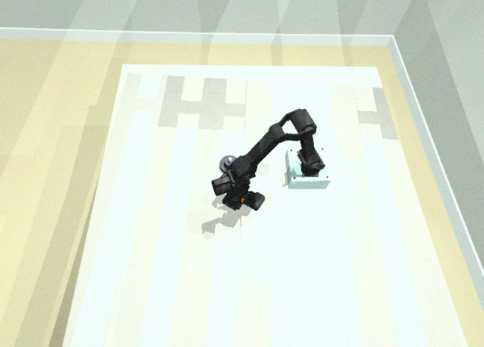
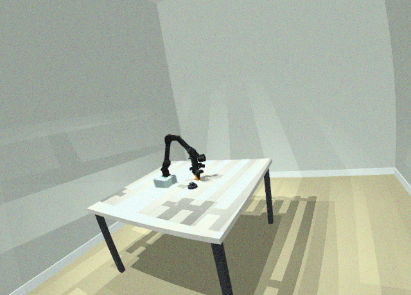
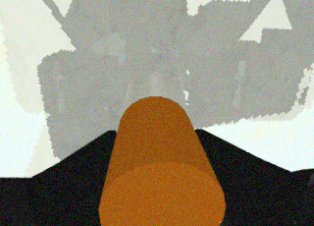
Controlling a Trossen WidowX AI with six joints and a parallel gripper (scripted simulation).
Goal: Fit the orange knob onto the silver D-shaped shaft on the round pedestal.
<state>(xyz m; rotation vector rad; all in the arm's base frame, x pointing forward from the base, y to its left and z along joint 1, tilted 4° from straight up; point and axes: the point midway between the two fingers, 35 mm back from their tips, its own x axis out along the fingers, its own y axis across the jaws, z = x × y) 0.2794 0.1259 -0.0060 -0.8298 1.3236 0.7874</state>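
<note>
The orange knob is between the fingers of my gripper, which is shut on it. In the exterior view the knob's lower end is close to the table top; I cannot tell whether it touches. The round dark pedestal stands on the table beside the gripper, apart from the knob. The arm covers part of it in the top view, and it is not in the wrist view. The knob's underside and hole are hidden. The shaft's flat side is too small to make out.
The arm's pale blue base block stands on the white table, to the right of the pedestal in the top view. Patchy grey shadows lie across the table top.
</note>
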